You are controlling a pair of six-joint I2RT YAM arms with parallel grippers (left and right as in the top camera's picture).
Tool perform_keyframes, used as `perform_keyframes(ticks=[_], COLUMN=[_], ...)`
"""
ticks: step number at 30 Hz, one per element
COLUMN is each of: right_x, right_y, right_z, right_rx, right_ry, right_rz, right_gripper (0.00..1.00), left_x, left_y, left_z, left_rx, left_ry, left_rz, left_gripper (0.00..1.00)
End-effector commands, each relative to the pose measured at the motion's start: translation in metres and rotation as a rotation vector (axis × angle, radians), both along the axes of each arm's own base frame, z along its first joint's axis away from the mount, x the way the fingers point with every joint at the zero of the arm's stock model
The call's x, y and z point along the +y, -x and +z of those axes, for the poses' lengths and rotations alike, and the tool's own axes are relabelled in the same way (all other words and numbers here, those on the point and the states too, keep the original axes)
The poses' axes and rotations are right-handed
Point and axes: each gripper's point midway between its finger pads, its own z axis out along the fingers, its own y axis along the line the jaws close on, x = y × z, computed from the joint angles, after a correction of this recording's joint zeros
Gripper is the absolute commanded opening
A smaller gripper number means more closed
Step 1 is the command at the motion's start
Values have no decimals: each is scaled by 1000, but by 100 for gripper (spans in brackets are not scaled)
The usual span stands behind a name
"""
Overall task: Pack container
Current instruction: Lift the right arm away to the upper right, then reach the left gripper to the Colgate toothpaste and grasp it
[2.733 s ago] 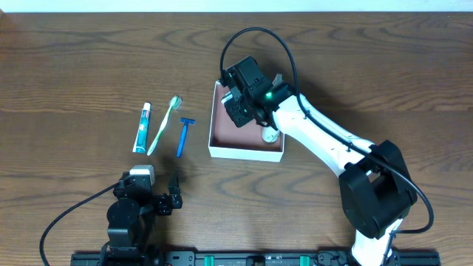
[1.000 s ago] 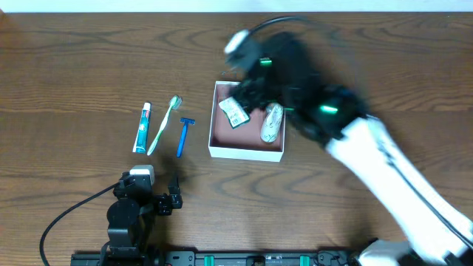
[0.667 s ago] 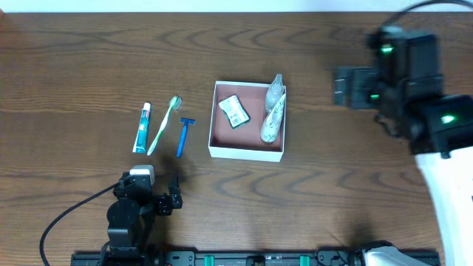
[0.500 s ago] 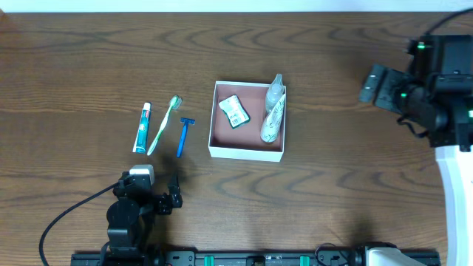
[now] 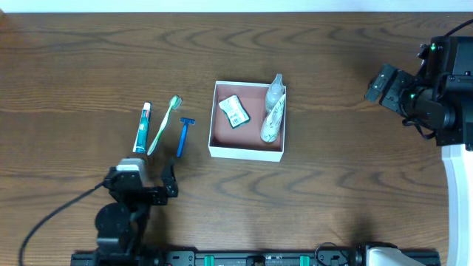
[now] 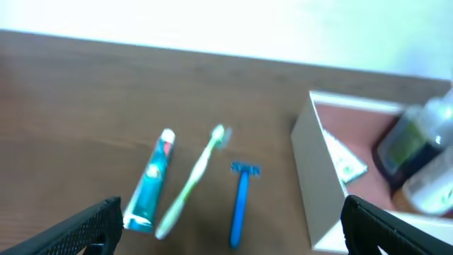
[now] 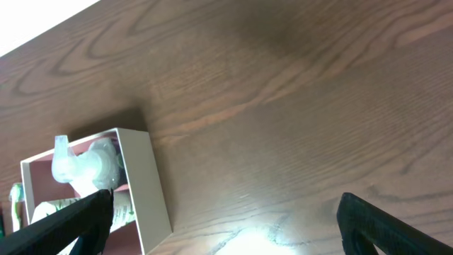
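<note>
Overhead, I'm reading the left gripper [image 5: 140,181] as the nearer arm. The toothpaste [image 5: 141,127], toothbrush [image 5: 164,125] and razor [image 5: 182,137] are lying just ahead of it, long axes running away from it, with the container [image 5: 246,153] to their right.

On the left wrist, its jaws are standing wide apart and empty, with bare table [image 6: 85,106] around the razor.

On the right wrist, the right gripper [image 7: 226,219] is hanging spread and empty, well apart from the container.

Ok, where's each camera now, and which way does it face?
Overhead: above the table, looking straight down; left hand and right hand show.
Left wrist: low at the near edge, facing razor and box; fingertips in bottom corners.
Right wrist: right of the box, looking back at it; fingertips likewise.
Both wrist views share the box.
</note>
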Motion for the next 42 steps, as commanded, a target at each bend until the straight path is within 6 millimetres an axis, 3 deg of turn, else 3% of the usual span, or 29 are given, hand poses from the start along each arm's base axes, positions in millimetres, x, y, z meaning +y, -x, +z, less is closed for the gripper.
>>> perform_keyframes(ticks=[1,4,7,13,17,22,28,32,42], right_x=[-1,-1,-1,-1,-1,-1,-1,-1,-1], right_y=[1,1,1,1,1,1,1,1,1], right_z=[0,0,0,0,0,0,0,0,0], right_rx=[2,2,1,2,2,2,1,2,2], right_ry=[-15,-15,-15,-15,-15,-15,-15,-15,-15], right_rz=[-18,-18,-18,-18,-18,-18,-18,-18,-18], right_gripper=[99,99,99,99,99,99,99,99,99], left_x=[25,31,37,56,73,76,62,66,65], left_y=[-6,-27,-55,-122,-149,-156,-157,-160,-158], left_z=[40,48,40,5,-24,-48,-54,-61,-137], left_rx=[-2,114,268,518,619,675,689,701,890], left_ry=[-42,-140,-176,-152,-155,-154,-100,-113,-100], left_rz=[138,148,155,167,189,187,123,135,111], left_gripper=[98,98,98,98,98,98,98,98,98])
